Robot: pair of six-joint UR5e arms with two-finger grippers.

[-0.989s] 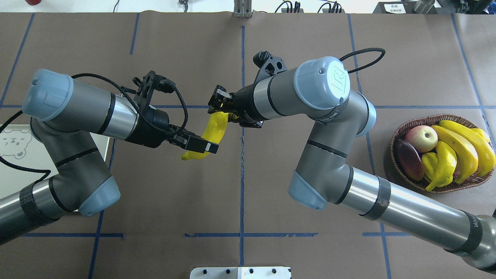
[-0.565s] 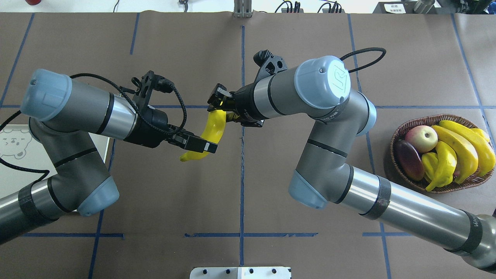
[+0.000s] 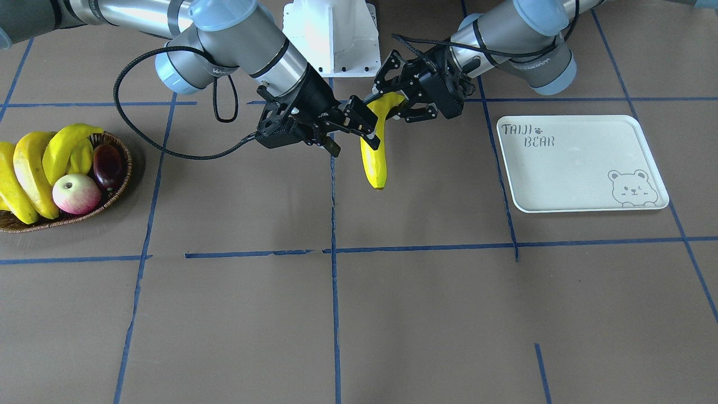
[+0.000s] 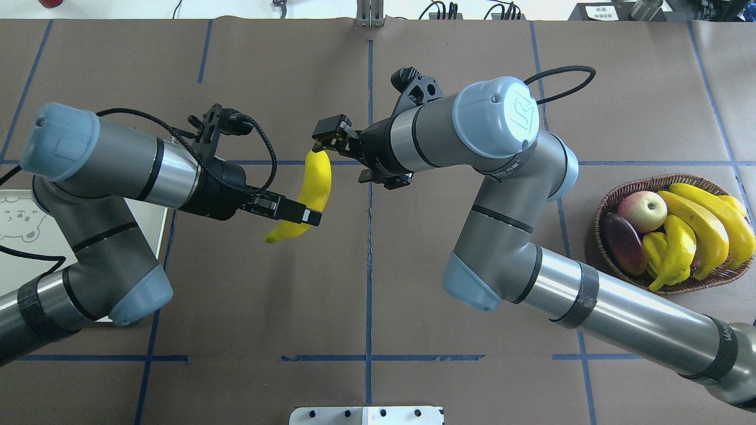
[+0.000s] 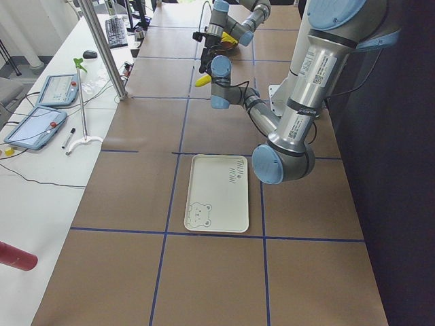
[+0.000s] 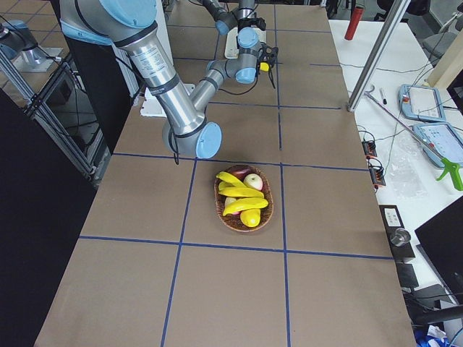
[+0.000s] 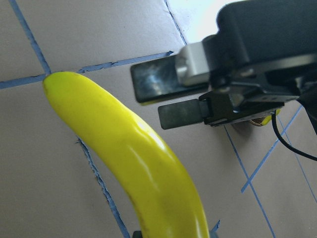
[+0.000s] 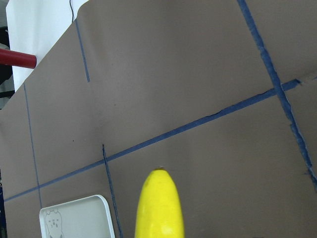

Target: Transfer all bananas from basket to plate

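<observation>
Right end effector [image 3: 352, 141] has spread and backed off the banana [image 4: 316, 183], which now hangs over the bench [image 4: 366, 283], pinched only by my left end effector [image 4: 309, 217]. Handover looks done; the plate [image 3: 578, 163] comes next, and other bananas [image 4: 709, 221] wait in the basket [image 4: 603, 206].

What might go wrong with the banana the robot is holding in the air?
The left gripper pinches the banana toward one end, so the long free part may swing or slip out on the way to the plate. The open right gripper sits close beside the banana and might knock it when it backs off.
</observation>
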